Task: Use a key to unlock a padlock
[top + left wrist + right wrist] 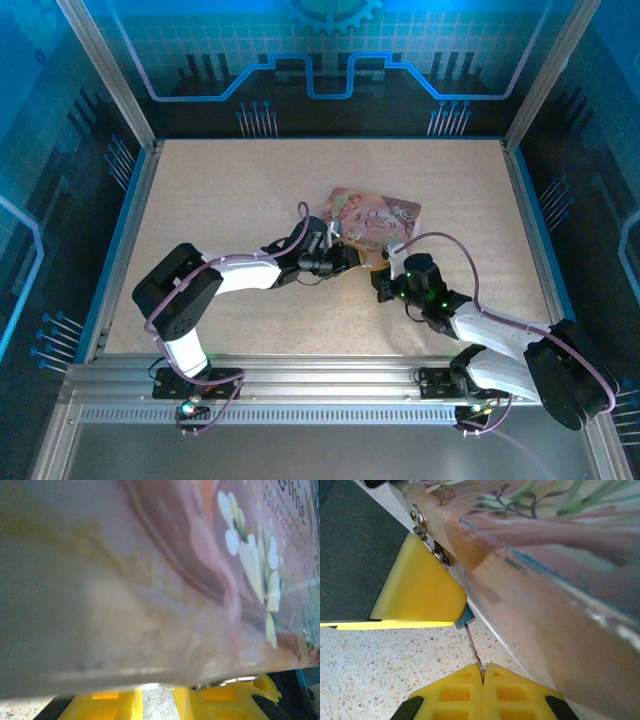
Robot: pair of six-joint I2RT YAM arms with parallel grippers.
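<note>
While pinching the key (471, 645) tight in the fully closed right tool (483, 672), line the blade up with the padlock (465, 617) (bluish, tucked against the pink tin (560, 605), key tip at it) and turn gently, without bending. The left tool (157, 702) grips something.

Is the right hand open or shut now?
Shut. The right hand has its yellow pads pressed together on the thin key, which reaches up to the bluish padlock.
</note>
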